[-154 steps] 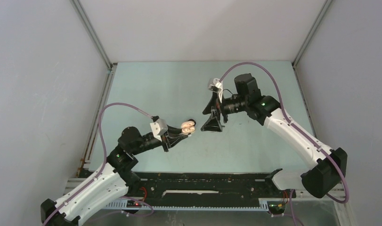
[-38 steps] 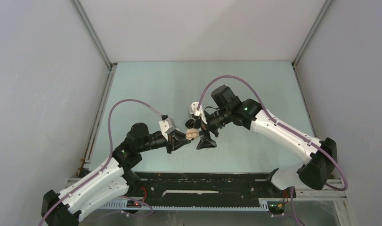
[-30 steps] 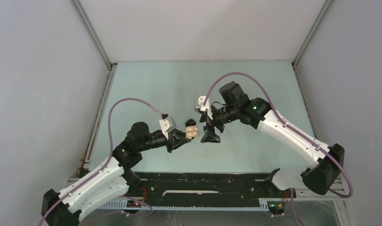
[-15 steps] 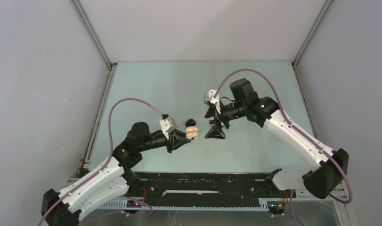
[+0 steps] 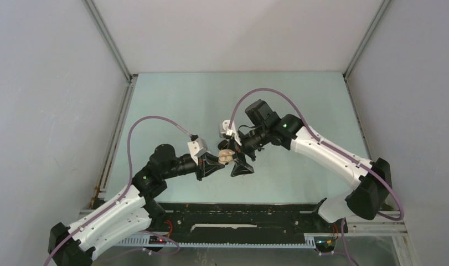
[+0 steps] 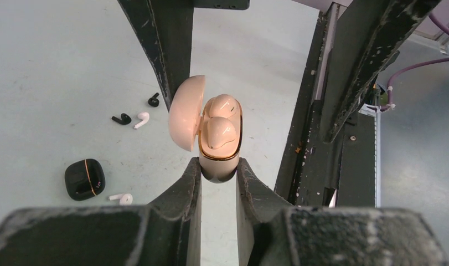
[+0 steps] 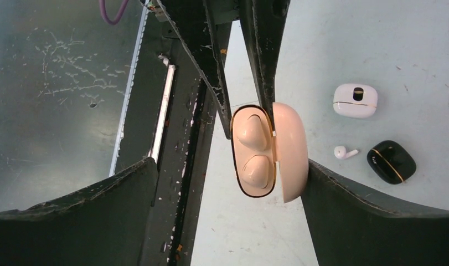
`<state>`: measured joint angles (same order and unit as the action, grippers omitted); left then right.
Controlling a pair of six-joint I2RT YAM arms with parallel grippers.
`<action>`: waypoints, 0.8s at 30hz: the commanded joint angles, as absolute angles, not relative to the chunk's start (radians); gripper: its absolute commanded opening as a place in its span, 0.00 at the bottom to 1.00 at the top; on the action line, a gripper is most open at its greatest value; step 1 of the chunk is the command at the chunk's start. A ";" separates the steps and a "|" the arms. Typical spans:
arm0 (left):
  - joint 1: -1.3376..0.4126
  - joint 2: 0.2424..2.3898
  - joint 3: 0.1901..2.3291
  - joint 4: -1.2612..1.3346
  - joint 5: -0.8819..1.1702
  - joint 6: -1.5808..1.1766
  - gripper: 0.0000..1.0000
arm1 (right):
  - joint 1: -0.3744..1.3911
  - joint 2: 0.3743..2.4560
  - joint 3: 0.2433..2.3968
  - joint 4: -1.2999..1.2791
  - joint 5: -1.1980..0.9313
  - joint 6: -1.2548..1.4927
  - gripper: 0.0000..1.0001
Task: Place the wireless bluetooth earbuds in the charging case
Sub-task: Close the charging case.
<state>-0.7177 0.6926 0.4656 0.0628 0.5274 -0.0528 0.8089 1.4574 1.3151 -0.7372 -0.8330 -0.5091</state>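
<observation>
My left claw (image 6: 218, 166) clenches the beige charging case (image 6: 218, 166) above the desk's (image 5: 172, 100) middle, both beige earbuds (image 6: 221, 134) seated; right claw (image 7: 230, 165) gapes around its open lid (image 7: 291, 149); closing is left, I judge; stray earbuds (image 6: 141, 119) wait.

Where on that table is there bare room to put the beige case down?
The far strip of the table along the back wall looks bare, and so does the stretch between the right arm and the right wall. It is crowded in the middle, near the held beige case: a black case, a white case and loose earbuds lie there.
</observation>
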 commanded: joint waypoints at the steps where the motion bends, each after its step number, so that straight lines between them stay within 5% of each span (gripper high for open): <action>1: -0.722 0.693 0.505 0.073 0.501 -0.056 0.02 | 0.825 1.426 1.370 -0.769 -0.818 -0.538 0.98; 12: -0.722 0.705 0.511 0.058 0.484 -0.055 0.01 | 0.788 1.291 1.304 -0.762 -0.638 -0.566 0.98; 24: -0.774 0.875 0.630 0.166 0.333 -0.315 0.02 | 0.300 1.240 1.078 -0.486 -0.889 -0.256 0.97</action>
<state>-0.7315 0.8013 0.5159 0.0494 0.4355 -0.1570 0.3908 1.2465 1.1454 -0.6052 -0.7849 -0.3790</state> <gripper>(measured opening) 0.229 0.976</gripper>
